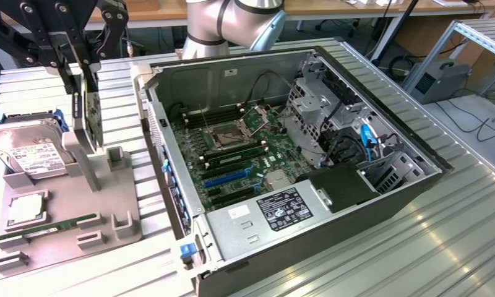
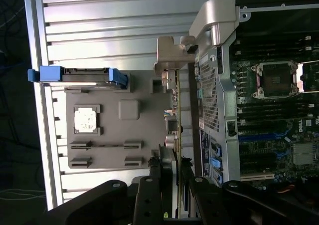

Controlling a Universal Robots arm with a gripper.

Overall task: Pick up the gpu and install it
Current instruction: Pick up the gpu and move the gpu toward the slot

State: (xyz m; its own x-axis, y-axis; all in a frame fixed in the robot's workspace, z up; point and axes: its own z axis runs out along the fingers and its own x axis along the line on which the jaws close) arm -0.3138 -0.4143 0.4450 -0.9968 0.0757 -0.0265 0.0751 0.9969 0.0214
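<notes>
Gripper (image 1: 84,83) sits at the exterior view's left, above the grey tray (image 1: 107,198), fingers clamped on both faces of the gpu (image 1: 89,124). The gpu stands upright on edge, its lower end at the tray's slot; cannot tell if it has cleared the slot. In the wrist view the gpu (image 2: 175,115) runs edge-on out from the gripper (image 2: 174,177), metal bracket at the far end, just beside the open computer case (image 2: 214,85). Hard drive (image 1: 29,154), processor chip (image 1: 25,211) and memory stick (image 1: 54,226) are on the tray. The case's (image 1: 380,192) motherboard (image 1: 231,161) is exposed.
</notes>
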